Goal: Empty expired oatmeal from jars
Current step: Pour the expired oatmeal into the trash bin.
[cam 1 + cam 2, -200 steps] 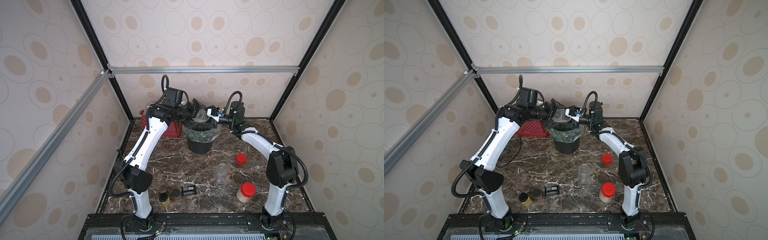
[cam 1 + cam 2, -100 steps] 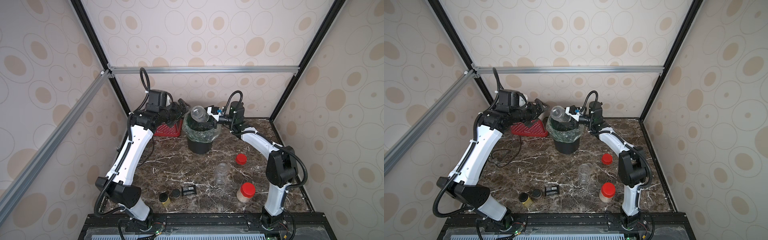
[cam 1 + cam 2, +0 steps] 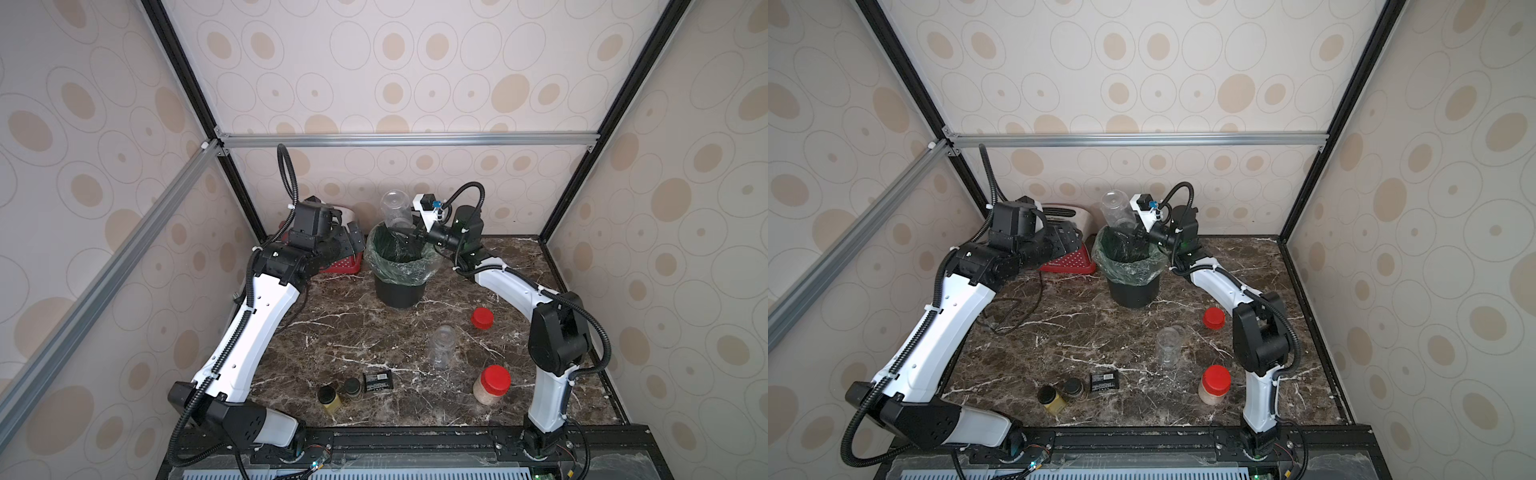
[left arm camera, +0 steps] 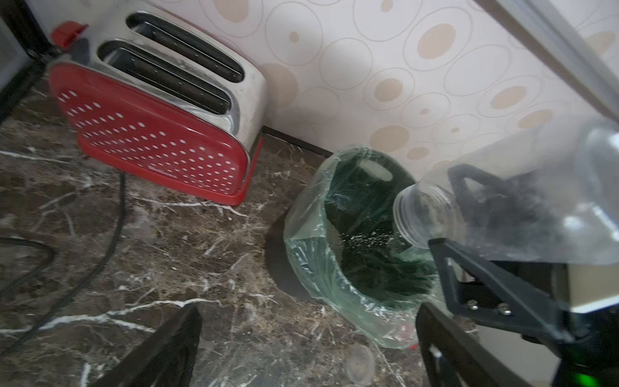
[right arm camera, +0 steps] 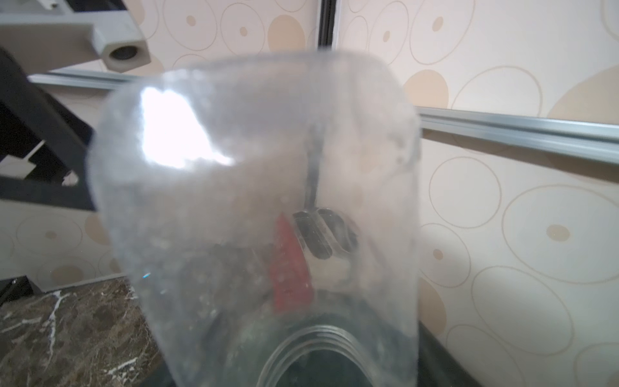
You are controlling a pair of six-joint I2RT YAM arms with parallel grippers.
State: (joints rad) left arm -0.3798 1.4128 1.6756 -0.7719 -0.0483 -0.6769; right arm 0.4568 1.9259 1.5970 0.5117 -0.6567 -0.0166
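Across the brown marble tabletop (image 3: 340, 332) we see white veins running every way. It sits in a booth of pale wallpaper (image 3: 415, 62) printed with beige ovals, framed by black posts (image 3: 183, 70) and aluminium rails (image 3: 407, 139).

At the back stand a red toaster (image 3: 1067, 261) and, just beside it, a black bin (image 3: 397, 293) lined with a green bag (image 3: 376, 266). A black cable (image 3: 1013, 316) loops over the marble in front of the toaster.

Nearer the front we find an open jar (image 3: 442, 347) standing upright. A loose red lid (image 3: 482, 318) lies apart from it, and a capped jar (image 3: 494, 380) has the oatmeal (image 3: 482, 395) showing pale through its wall. A pair of small black-lidded jars (image 3: 328, 397) and a black packet (image 3: 378, 380) sit near the front edge.

The right gripper (image 3: 405, 233) is clamped on the upturned jar (image 3: 395, 210), base up, with its neck over the bin's mouth. The left gripper (image 3: 351, 243) has its jaws spread wide and holds nothing. It hangs by the toaster, apart from the bin.

A second ago both grippers met at that jar above the bin, and the jar lay low between them. Since then the left arm has swung back toward the toaster and the jar has tipped base-up. The things at the front have not moved.
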